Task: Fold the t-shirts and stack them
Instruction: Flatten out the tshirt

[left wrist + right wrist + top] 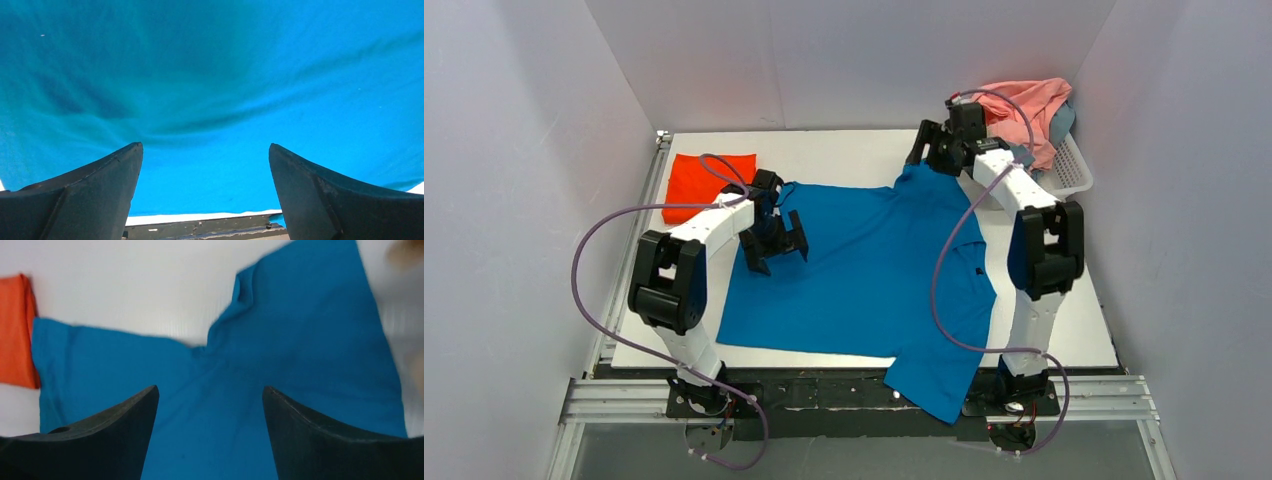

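A bright blue t-shirt (874,270) lies spread on the white table, one sleeve hanging over the near edge. It fills the left wrist view (215,75) and shows in the right wrist view (280,355). A folded orange-red t-shirt (707,185) lies at the far left, also in the right wrist view (15,330). My left gripper (774,247) is open and empty over the blue shirt's left part. My right gripper (932,152) is open and empty above the shirt's far edge. Pink and dusty blue shirts (1029,110) are heaped in the basket.
A white lattice basket (1069,170) stands at the far right corner. White walls close in the table on three sides. A metal rail (854,395) runs along the near edge by the arm bases.
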`<act>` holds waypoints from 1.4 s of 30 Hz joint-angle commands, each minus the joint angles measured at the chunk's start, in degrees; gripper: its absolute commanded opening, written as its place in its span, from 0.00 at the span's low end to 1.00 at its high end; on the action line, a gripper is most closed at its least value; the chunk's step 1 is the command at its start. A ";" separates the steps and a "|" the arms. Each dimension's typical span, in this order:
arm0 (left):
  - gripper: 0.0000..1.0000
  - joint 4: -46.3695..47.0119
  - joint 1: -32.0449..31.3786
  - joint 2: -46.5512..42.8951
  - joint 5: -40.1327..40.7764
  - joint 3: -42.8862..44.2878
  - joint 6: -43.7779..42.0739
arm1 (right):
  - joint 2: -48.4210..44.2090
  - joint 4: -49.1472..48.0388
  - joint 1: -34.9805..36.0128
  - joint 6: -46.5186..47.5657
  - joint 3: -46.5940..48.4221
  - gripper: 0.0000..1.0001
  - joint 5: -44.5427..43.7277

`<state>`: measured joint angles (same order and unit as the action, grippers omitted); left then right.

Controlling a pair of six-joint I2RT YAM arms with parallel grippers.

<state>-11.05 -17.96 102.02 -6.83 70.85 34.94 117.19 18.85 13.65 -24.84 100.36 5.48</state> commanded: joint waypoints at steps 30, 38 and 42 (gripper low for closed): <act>0.98 -9.85 11.96 25.76 -6.08 24.64 -0.04 | 11.78 25.70 -2.14 1.78 5.82 0.84 -0.04; 0.98 -13.39 12.49 32.03 -4.52 36.08 -0.66 | 25.09 31.26 -3.54 2.06 28.16 0.83 1.82; 0.98 -15.76 12.51 32.04 -5.92 38.60 -0.29 | 26.26 30.38 -3.63 1.75 31.74 0.83 1.92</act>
<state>-24.23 -6.07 132.14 -13.58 108.77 35.79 142.08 48.62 10.33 -23.77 128.44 6.87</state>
